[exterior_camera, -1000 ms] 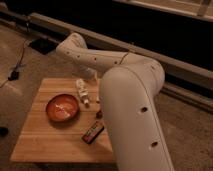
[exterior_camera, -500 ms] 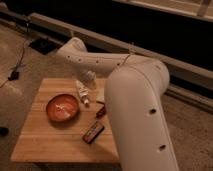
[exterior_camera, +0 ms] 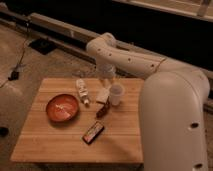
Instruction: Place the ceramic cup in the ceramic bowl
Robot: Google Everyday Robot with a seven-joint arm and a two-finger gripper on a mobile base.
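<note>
The ceramic cup (exterior_camera: 116, 93), small and plain white, stands upright on the wooden table (exterior_camera: 50, 142), right of the middle. The ceramic bowl (exterior_camera: 62, 108), shallow and reddish-orange with pale marks inside, sits at the table's left. My gripper (exterior_camera: 106, 83) hangs from the white arm (exterior_camera: 125, 56) just left of the cup. I cannot tell whether it touches the cup. The bowl lies about a bowl's width to the left of the gripper.
A small white bottle (exterior_camera: 82, 92) lies between the bowl and the gripper. A brown item (exterior_camera: 102, 110) lies just in front of the gripper. A dark snack bar (exterior_camera: 93, 132) lies nearer the front edge. The arm's large white body (exterior_camera: 175, 120) covers the table's right side.
The arm's large body has shifted right, uncovering the white cup. The gripper has moved to the right, nearer the cup.
</note>
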